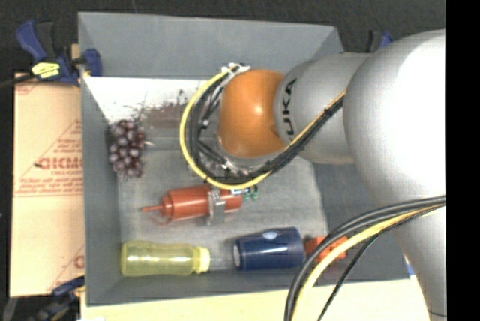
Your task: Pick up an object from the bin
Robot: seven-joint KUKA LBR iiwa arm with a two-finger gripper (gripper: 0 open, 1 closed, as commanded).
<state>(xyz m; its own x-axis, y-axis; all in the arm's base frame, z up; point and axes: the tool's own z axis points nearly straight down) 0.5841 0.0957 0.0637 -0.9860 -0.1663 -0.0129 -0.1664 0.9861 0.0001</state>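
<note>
Right under the gripper (216,208) lies a red squeeze bottle (184,203), on its side in the middle of the bin (195,42). Its thin nozzle points away to the left of the tool in the view, and its broad end is tucked beneath it. The gripper sits low at that broad end, but whether it is apart, together or clamped on the bottle I cannot tell, because the arm's orange cover (247,117) hangs over it. My read is that this is a light plastic thing, smooth and round, so it could roll or slip. The thick body, taken across its width, is the place to hold it, not the skinny nozzle. Moving outward, up and left of the gripper is a bunch of purple grapes (126,148) near the side wall, likely knobbly. Toward the near wall, left of the tool, a yellow bottle (161,259) lies flat. Just beside it, almost below the gripper, a dark blue can (268,250) lies on its side, with something small and orange (319,243) at its far end that I cannot make out.
</note>
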